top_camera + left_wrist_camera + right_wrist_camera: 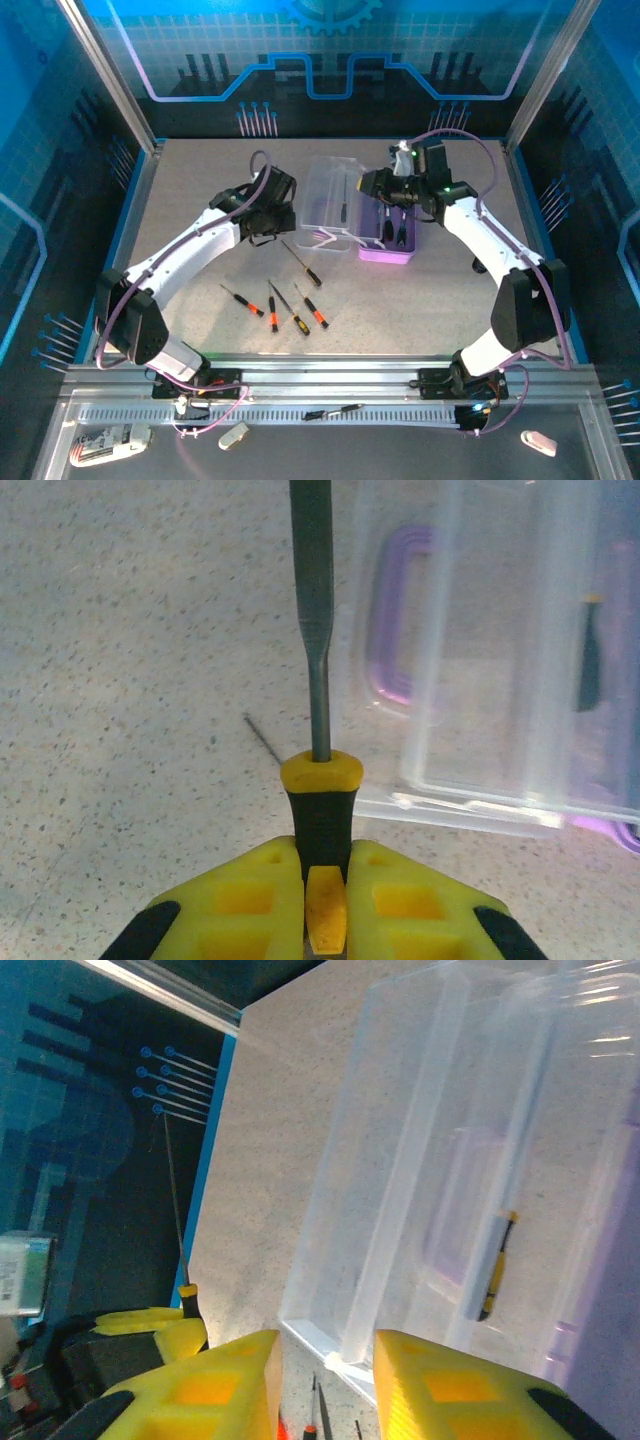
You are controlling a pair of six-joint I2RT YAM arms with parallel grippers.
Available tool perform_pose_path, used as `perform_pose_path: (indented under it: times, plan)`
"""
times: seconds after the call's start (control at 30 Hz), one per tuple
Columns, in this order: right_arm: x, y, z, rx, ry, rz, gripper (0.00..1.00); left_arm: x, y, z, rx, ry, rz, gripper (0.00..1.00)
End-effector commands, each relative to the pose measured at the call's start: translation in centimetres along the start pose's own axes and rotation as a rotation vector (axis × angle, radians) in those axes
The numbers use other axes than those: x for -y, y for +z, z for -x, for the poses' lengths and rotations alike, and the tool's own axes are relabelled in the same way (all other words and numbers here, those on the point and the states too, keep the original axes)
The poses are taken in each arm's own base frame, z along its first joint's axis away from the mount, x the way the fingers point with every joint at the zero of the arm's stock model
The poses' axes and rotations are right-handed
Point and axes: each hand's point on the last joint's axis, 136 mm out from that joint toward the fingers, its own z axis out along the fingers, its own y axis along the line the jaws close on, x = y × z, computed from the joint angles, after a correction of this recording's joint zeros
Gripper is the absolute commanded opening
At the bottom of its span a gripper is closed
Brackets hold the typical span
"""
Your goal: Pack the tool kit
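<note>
Left arm: stretched forward and to the right from its base, with the left hand [267, 215] held well above the speckled grey surface [190, 180], just left of the case. Left hand [325, 880]: yellow fingers pressed together on the black handle of a thin, yellow-capped precision screwdriver [320, 795]. Its long axis is in line with the hand, and the steel shaft is directed straight ahead, away from the wrist, beside the lid's edge. Right arm: folded at the elbow, with the right hand [385, 190] held above the small rectangular case, near the join of the transparent plastic lid [325, 185] and purple base [390, 252]. Right hand [325, 1365]: yellow fingers spread, nothing between them. Lid: laid open flat, with one black screwdriver [343, 207] seen in it, long axis running away from the arm bases. Five loose screwdrivers, three black-and-orange-handled and two black-and-yellow-handled, are scattered on the surface in front of the case.
</note>
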Motion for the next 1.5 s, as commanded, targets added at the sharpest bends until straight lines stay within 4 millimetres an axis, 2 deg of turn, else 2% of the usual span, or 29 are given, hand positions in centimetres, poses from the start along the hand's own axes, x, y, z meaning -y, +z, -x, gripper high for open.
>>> perform_pose_path:
  times: [0.0, 0.13, 0.2, 0.33, 0.47, 0.8, 1.0, 1.2, 1.37, 1.47]
  plan:
    - [-2.5, 0.5, -0.1, -0.025, -0.027, 0.044, 0.31, 2.6, -1.3, 0.2, -0.002, 0.099, -0.054, 0.09]
    - [-4.0, 0.9, -0.2, -0.026, -0.052, 0.072, 0.33, 6.8, -1.4, -0.5, 0.023, 0.191, -0.203, 0.08]
    - [-4.6, 1.0, -0.3, -0.026, -0.059, 0.085, 0.34, 8.3, -1.3, -0.9, 0.024, 0.202, -0.272, 0.08]
    - [-4.9, 1.2, -0.2, -0.012, -0.061, 0.088, 0.34, 10.7, -1.3, -1.8, 0.019, 0.246, -0.357, 0.08]
    - [-4.6, 1.6, -0.2, -0.013, -0.056, 0.08, 0.35, 12.3, -1.3, -2.6, 0.017, 0.276, -0.406, 0.08]
    - [-3.7, 2.5, -0.3, -0.015, -0.037, 0.063, 0.34, 12.9, -1.1, -3.6, -0.006, 0.288, -0.42, 0.07]
    - [-3.2, 3.2, -0.7, -0.03, -0.024, 0.058, 0.25, 12.8, -1.0, -3.7, 0.001, 0.287, -0.424, 0.07]
    - [-3.0, 3.5, -0.8, -0.034, -0.018, 0.061, 0.21, 12.8, -1.2, -3.7, 0.01, 0.292, -0.429, 0.07]
    - [-3.1, 3.5, -1.0, -0.039, -0.012, 0.074, 0.09, 12.6, -1.2, -3.7, 0.018, 0.294, -0.421, 0.08]
    - [-3.3, 3.5, -1.1, -0.037, -0.007, 0.086, 0.04, 12.3, -1.1, -3.7, 0.023, 0.29, -0.413, 0.12]
